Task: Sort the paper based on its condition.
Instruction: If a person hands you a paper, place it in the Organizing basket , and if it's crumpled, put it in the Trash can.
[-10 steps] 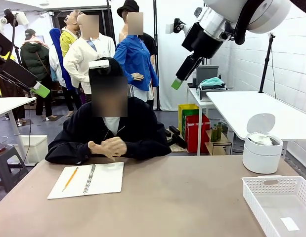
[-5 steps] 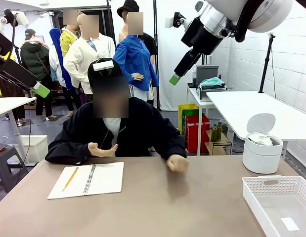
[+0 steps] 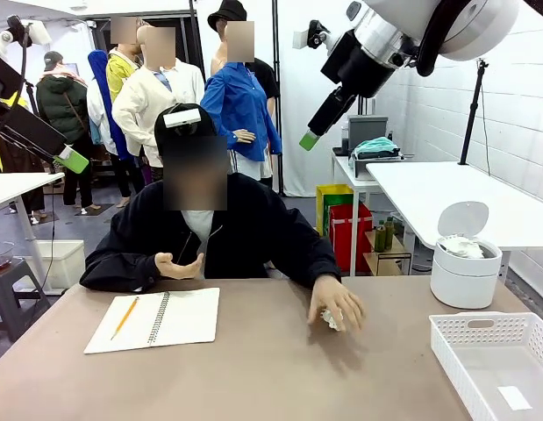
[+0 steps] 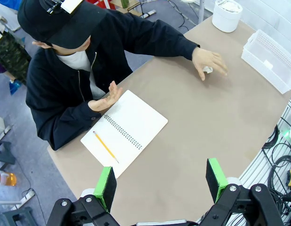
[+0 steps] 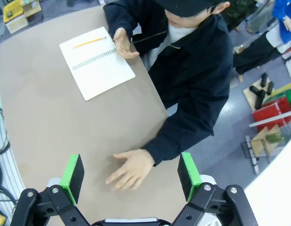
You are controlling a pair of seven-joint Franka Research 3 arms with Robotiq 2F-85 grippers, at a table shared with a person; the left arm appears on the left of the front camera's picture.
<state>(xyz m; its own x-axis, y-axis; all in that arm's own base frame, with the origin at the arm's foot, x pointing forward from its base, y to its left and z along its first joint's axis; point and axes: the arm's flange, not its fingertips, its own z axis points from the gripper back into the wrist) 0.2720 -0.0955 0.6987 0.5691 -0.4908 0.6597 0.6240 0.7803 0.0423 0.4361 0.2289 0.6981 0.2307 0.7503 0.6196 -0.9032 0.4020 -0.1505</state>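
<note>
- Front view: the paper wad [image 3: 331,319] lies on the table [image 3: 280,377], right of centre, under the fingers of the person's hand [image 3: 338,303], which touches it. The other hand [image 3: 179,266] is raised, palm up, just beyond the open notebook [image 3: 179,317] at the left, which has a pencil [image 3: 125,317] on it. A white basket [image 3: 451,355] sits at the near right, with a lidded bin [image 3: 464,272] beyond it. My right gripper [image 3: 310,139] hangs high over the far side and my left gripper [image 3: 72,159] is high at the far left (from here I cannot tell how wide either one is).
- Left wrist view: my left jaws stand wide apart and hold nothing, well above the near edge of the table. The wad peeks out from under the hand, far right, near the basket.
- Right wrist view: my right jaws are spread wide and empty. The person's hand is arched just above the table far below them.
</note>
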